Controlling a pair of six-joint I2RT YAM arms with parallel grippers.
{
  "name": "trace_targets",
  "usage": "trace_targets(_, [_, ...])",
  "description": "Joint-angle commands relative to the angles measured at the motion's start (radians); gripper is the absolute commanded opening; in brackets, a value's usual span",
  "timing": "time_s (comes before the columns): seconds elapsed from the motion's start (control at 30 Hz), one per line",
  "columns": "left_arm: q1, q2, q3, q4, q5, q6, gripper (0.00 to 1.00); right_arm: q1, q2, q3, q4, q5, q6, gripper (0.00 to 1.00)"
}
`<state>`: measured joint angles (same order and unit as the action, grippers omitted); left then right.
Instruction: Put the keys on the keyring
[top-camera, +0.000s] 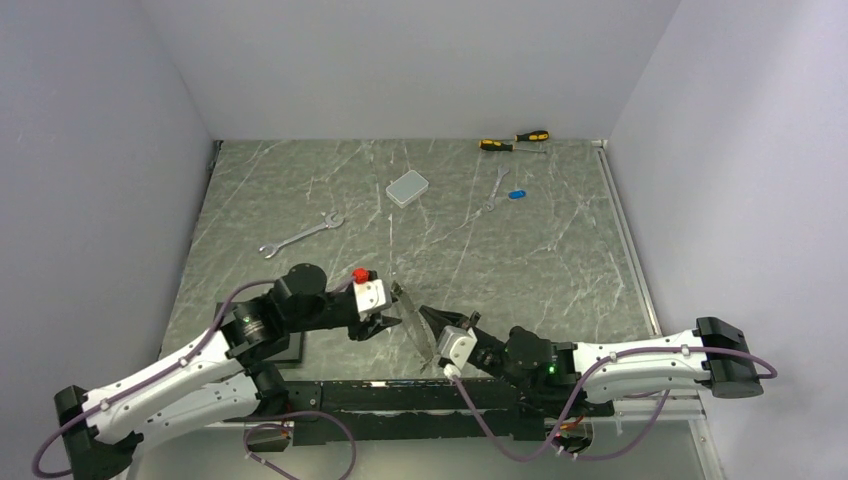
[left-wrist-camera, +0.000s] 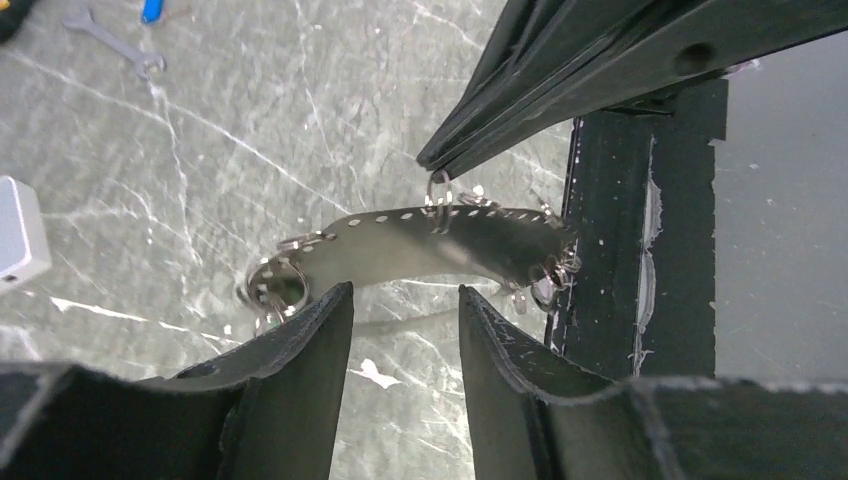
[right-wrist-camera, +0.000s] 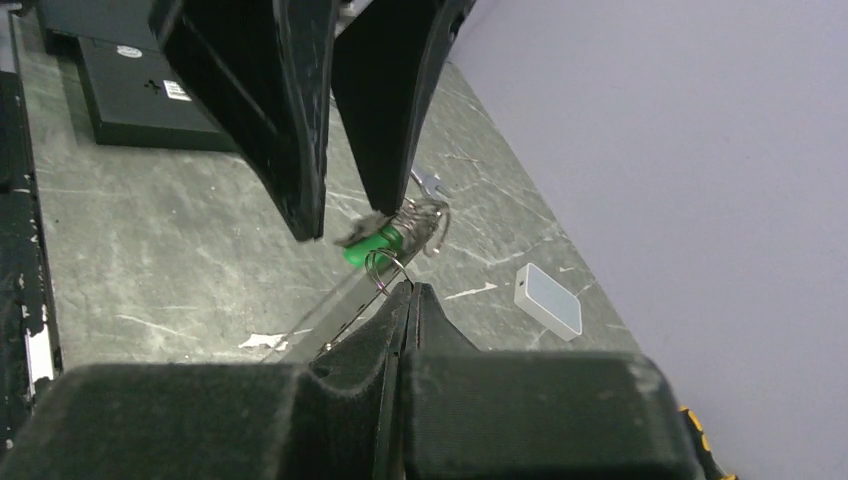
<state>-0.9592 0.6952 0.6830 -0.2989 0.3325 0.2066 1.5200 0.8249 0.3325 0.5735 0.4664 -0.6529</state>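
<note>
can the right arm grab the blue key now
Probably not yet: nothing blocks the path, but the right hand is shut on the keyring, and the blue key lies far off beside a wrench.

Robot lab cell: plain walls enclosing marbled tabletop.

The keyring, a curved perforated band hung with split rings, spans just beyond the left gripper, whose fingers stand apart. Above its middle the right gripper, tips closed, seems to pinch one ring. A wrench lies well beyond it.
</note>
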Motion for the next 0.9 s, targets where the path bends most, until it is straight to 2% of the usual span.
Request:
trace_targets(0.0, [-0.004,0.018,-0.04,0.187,-0.021,-0.092,0.47,0.005,-0.017,-0.005,0.109,-0.014,0.068,0.0])
trace_targets(0.27, [-0.006,0.014,-0.081,0.282,0.029,-0.098,0.41,0.005,-0.008,0.006,0.108,-0.046,0.103,0.0])
trace_targets(0.47, [-0.007,0.04,-0.083,0.291,0.052,-0.097,0.35,0.005,0.014,0.015,0.127,-0.05,0.109,0.0])
trace_targets(0.87, [-0.012,0.017,-0.077,0.255,0.063,-0.074,0.43,-0.003,0.014,0.025,0.13,-0.028,0.122,0.0])
